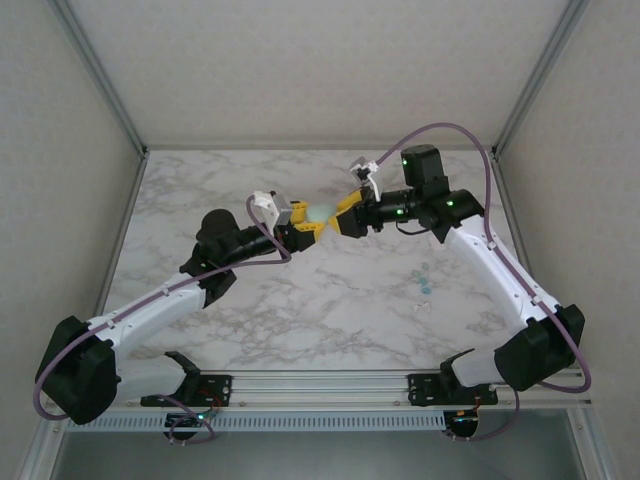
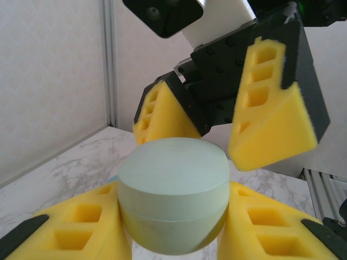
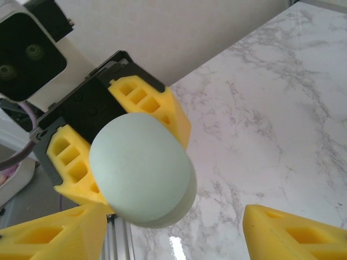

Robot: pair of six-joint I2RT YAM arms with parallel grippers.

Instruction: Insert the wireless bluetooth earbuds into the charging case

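The left tool (image 2: pixel 173 230) has its yellow pads closed on the lower half of the charging case (image 2: pixel 173 192) and holds it up in the air above the middle of the table (image 1: pixel 300 320). The case looks shut, with a thin seam running round it just above the pads. The right tool (image 2: pixel 214 119) faces it with its jaws well apart and nothing in them, one pad on each side of the case's top and neither touching it, as far as I can see. The earbuds (image 1: pixel 425 287) lie on the table near the right arm, well away from the case.

I'd say the lid has to come open first. To do that cleanly, the right tool should close only on the half above the seam and lift it gently round the hinge. I can't tell which side the hinge is on. The left tool should keep a firm hold, since the smooth, rounded shell could slip out.
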